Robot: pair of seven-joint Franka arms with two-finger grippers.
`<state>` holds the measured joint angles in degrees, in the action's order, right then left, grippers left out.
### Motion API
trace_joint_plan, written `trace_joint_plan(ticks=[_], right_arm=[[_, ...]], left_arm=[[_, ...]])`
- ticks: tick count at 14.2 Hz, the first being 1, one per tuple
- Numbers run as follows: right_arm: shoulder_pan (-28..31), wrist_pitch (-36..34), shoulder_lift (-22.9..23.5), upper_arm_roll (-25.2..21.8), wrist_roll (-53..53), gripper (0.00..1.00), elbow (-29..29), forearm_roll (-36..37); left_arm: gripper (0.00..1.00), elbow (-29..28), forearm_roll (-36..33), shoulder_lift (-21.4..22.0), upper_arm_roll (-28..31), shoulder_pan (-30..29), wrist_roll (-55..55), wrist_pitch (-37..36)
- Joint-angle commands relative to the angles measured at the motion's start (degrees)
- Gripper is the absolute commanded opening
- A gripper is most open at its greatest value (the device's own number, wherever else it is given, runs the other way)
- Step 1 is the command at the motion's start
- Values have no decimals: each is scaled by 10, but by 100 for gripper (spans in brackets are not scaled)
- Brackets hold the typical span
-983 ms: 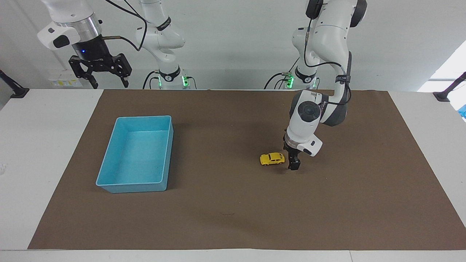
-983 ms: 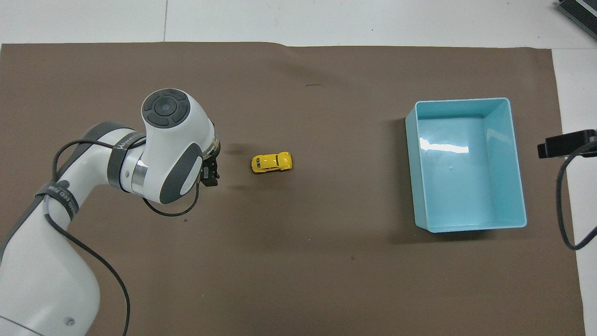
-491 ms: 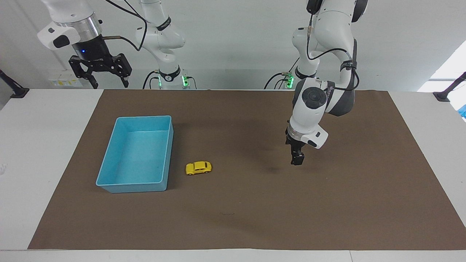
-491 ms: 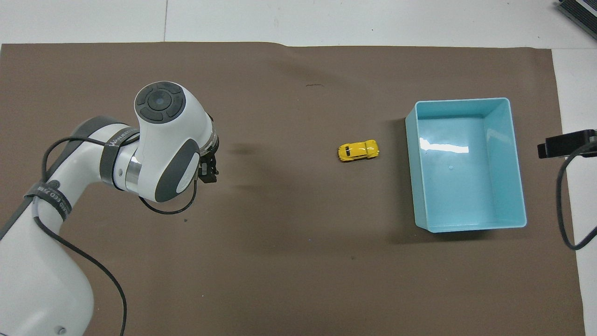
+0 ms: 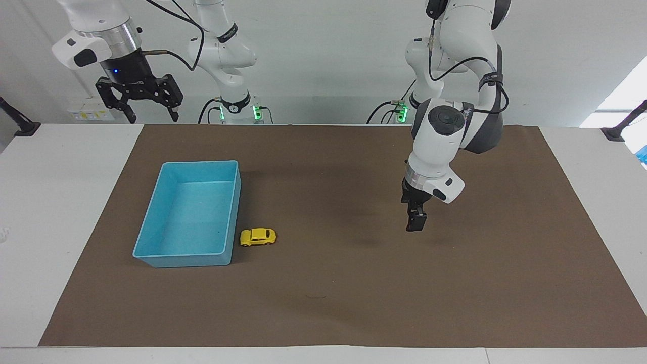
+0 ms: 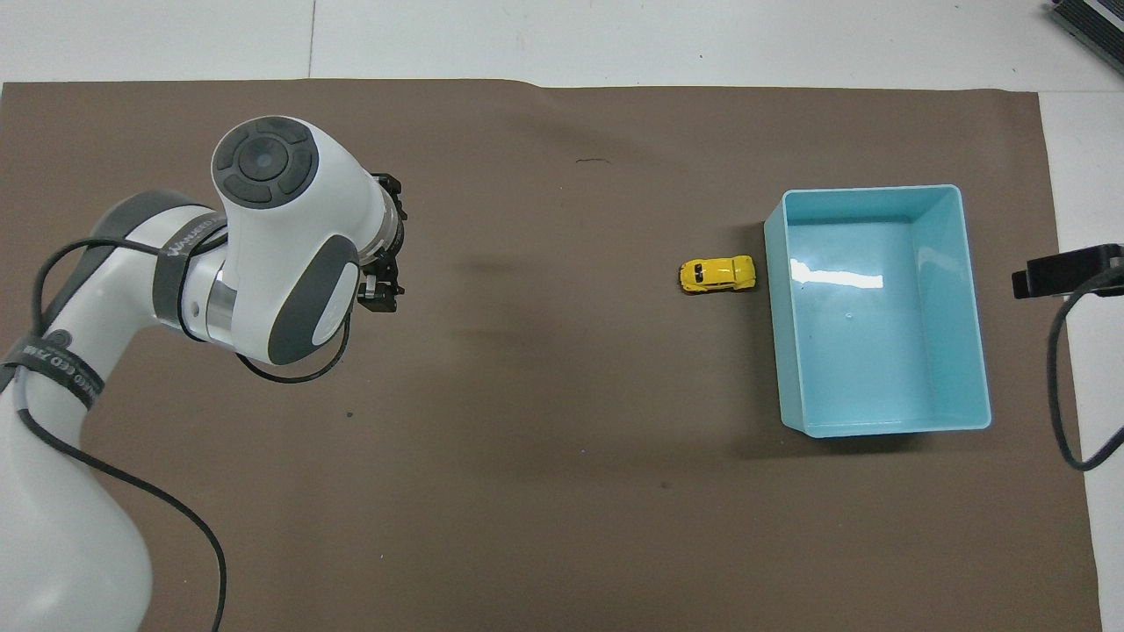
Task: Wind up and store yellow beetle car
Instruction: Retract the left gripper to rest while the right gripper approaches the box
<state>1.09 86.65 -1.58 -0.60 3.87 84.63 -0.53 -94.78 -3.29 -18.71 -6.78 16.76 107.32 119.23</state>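
White table (image 5: 60,202), brown mat (image 5: 354,283) spread on it. On the mat: blue tray (image 5: 151,255); yellow beetle car (image 5: 258,236) just beside the tray.

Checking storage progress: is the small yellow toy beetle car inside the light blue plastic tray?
No, the yellow toy beetle car sits on the brown mat beside the light blue plastic tray.

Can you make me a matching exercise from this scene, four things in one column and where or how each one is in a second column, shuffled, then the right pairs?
Things:
1. yellow beetle car
2. blue tray
3. left claw
4. right claw

Places or states:
A. raised at the right arm's end of the table, waiting
B. open, over bare brown mat, holding nothing
C. on the mat right beside the tray's wall
D. empty, toward the right arm's end

Pairs: 1-C, 2-D, 3-B, 4-A
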Motion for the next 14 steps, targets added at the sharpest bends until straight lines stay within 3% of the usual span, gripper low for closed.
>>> trace_joint_plan(ticks=[1, 5, 14], right_arm=[[2, -10, -2, -4, -11, 100, -2, -9], [3, -13, -5, -5, -10, 100, 0, -9], [1, -39, -10, 2, 1, 100, 0, -11]], left_arm=[[100, 2, -4, 28, -2, -6, -81, -20], [100, 3, 6, 60, -2, -20, -182, -32], [100, -6, 18, 114, 2, -52, -567, -118]])
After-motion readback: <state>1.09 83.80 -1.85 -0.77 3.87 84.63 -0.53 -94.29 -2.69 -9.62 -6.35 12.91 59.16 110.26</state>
